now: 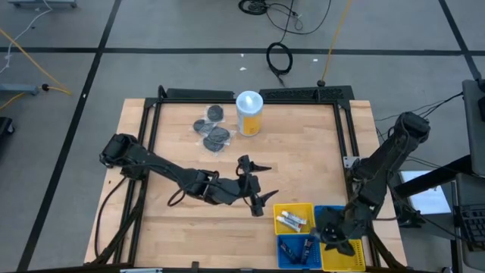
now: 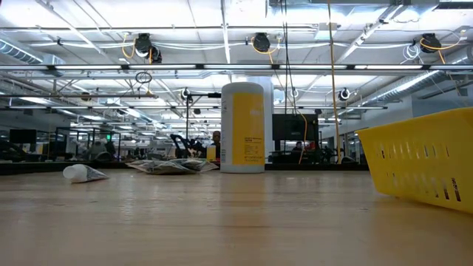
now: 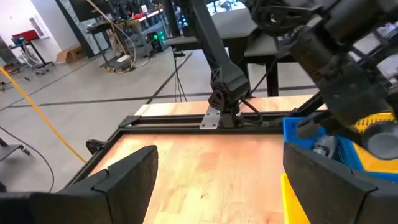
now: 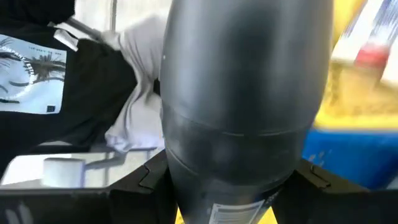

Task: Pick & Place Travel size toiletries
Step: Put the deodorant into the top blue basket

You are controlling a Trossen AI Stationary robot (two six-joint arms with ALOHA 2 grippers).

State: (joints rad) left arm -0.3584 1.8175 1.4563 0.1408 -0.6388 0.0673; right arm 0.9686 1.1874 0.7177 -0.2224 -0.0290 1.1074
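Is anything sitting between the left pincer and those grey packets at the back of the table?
Nothing visible. The open left pincer hovers mid-table, and bare wood lies between it and the grey packets. The canister stands beside the packets, off that line.

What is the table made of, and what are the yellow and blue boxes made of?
The table looks like pale wood with a smooth finish: plank lines and grain show. The yellow bin and blue bin look like glossy moulded plastic, judging by the slotted walls in the low view.
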